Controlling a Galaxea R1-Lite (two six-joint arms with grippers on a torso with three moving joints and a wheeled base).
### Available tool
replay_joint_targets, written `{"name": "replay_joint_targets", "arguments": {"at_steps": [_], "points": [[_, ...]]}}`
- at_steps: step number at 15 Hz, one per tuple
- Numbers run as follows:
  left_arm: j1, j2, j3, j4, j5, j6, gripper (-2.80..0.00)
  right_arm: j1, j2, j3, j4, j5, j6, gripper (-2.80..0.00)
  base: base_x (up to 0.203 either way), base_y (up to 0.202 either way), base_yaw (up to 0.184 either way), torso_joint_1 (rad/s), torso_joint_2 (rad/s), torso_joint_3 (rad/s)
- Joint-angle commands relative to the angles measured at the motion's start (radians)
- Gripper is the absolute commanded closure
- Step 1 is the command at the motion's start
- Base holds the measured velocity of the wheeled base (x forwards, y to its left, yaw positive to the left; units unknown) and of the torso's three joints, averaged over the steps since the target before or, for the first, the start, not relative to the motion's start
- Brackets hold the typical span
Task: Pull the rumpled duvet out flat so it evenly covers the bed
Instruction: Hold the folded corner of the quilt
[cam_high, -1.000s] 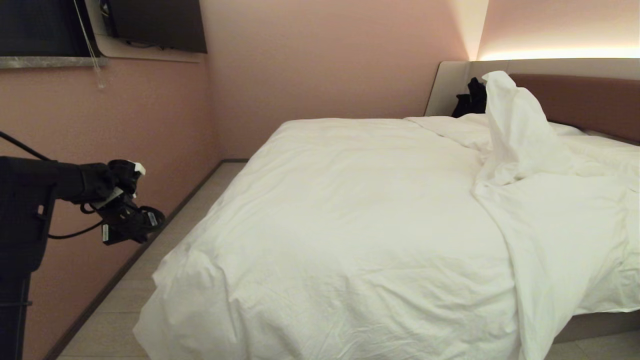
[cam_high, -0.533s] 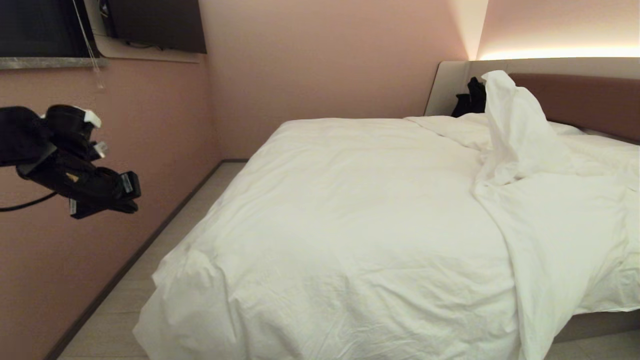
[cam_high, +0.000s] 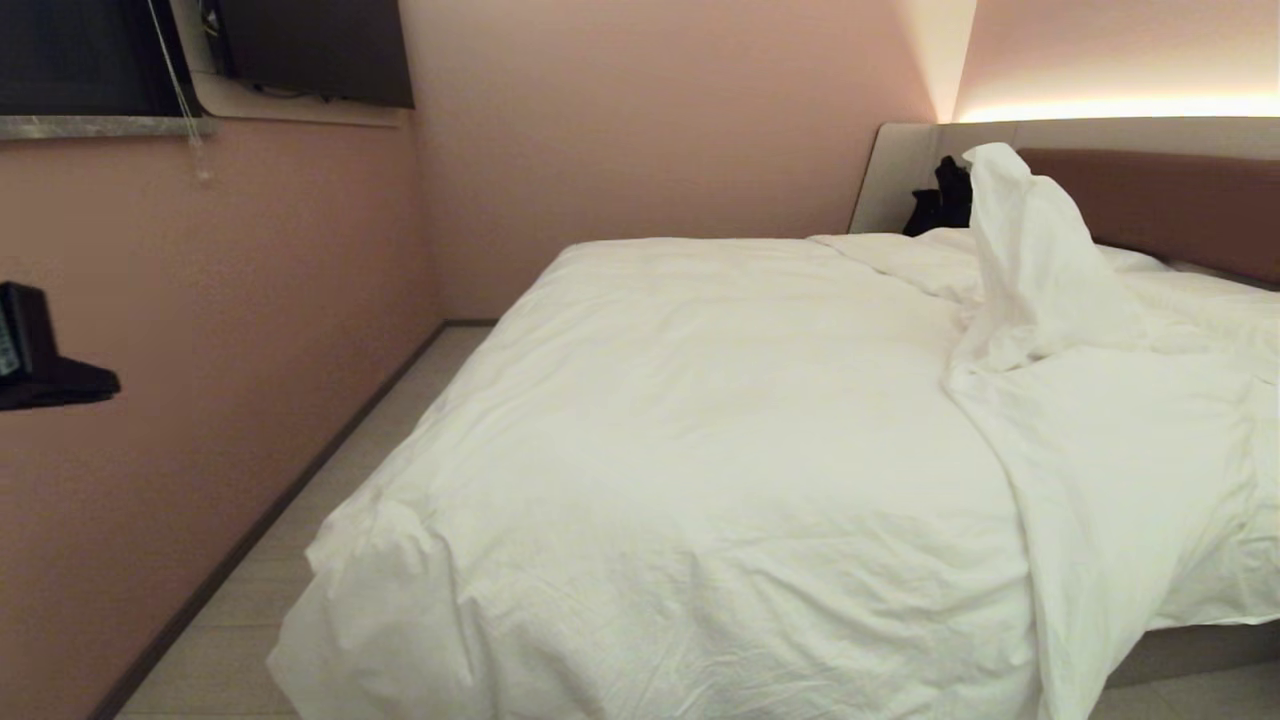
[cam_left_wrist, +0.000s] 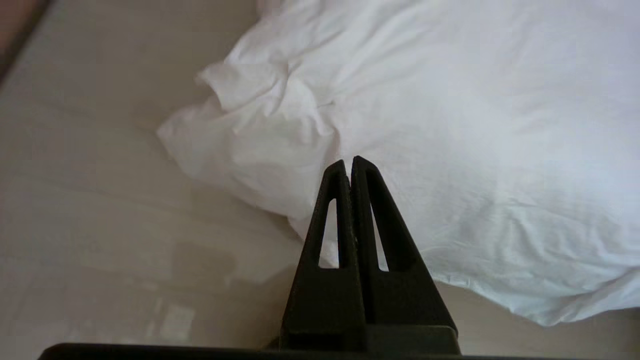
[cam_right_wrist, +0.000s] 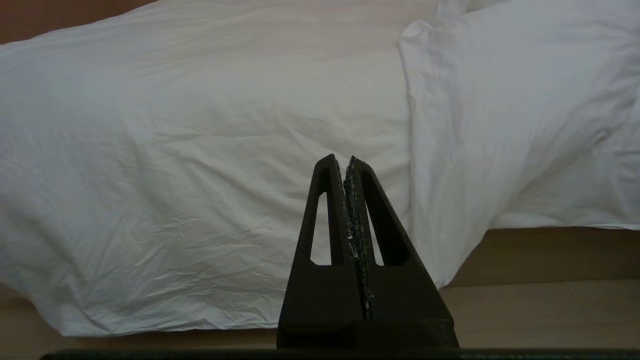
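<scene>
the duvet (cam_high: 700, 450) lies over most of the bed (cam_high: 1190, 650), but a fold still stands bunched by the headboard (cam_high: 1170, 200) on the right, so flattening is unfinished. left gripper (cam_left_wrist: 350, 162) and right gripper (cam_right_wrist: 345, 160) both closed, empty, near the foot. pink wall (cam_high: 650, 120), pale floor (cam_high: 400, 400).
</scene>
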Motion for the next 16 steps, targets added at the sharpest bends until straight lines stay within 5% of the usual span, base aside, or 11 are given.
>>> {"name": "replay_joint_targets", "arguments": {"at_steps": [1, 6, 10, 12, 16], "points": [[-0.001, -0.326, 0.095, 0.003, -0.001, 0.012, 0.0, 0.0, 0.001, 0.0, 0.0, 0.0, 0.0, 0.0, 0.0, 0.0, 0.0, 0.0, 0.0, 0.0], [0.0, -0.699, 0.239, -0.017, 0.02, 0.069, 0.0, 0.0, 0.001, 0.0, 0.0, 0.0, 0.0, 0.0, 0.0, 0.0, 0.0, 0.0, 0.0, 0.0], [-0.01, -0.802, 0.287, -0.025, 0.062, 0.081, 0.0, 0.0, 0.001, 0.0, 0.0, 0.0, 0.0, 0.0, 0.0, 0.0, 0.0, 0.0, 0.0, 0.0], [-0.068, -0.838, 0.3, -0.025, 0.174, 0.082, 0.0, 0.0, 0.001, 0.0, 0.0, 0.0, 0.0, 0.0, 0.0, 0.0, 0.0, 0.0, 0.0, 0.0], [-0.159, -0.949, 0.357, -0.026, 0.223, 0.167, 0.0, 0.0, 0.0, 0.0, 0.0, 0.0, 0.0, 0.0, 0.0, 0.0, 0.0, 0.0, 0.0, 0.0]]}}
